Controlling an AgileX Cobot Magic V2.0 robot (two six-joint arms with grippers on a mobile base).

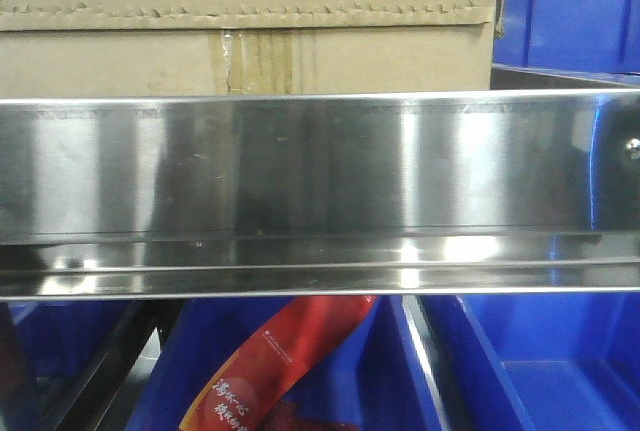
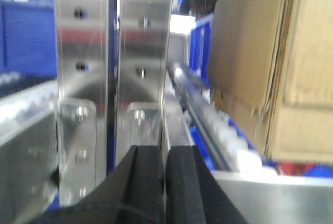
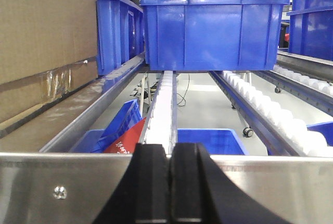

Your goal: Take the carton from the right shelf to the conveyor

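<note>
The brown carton (image 1: 250, 21) sits on the steel shelf behind its mirror-like front rail (image 1: 320, 191). It has a jagged tape strip and a stained centre seam. In the left wrist view the carton (image 2: 260, 68) stands at the right, beyond my left gripper (image 2: 164, 182), which is shut and empty in front of the rack's upright posts. In the right wrist view the carton (image 3: 41, 42) is at the left edge. My right gripper (image 3: 170, 182) is shut and empty, just before the front rail (image 3: 67, 187). The conveyor is out of view.
Blue plastic bins stand on the roller lanes (image 3: 213, 31) and to the carton's right (image 1: 570, 11). More blue bins sit below the shelf (image 1: 540, 361), one holding a red packet (image 1: 270, 371). White roller tracks (image 3: 270, 109) run back along the shelf.
</note>
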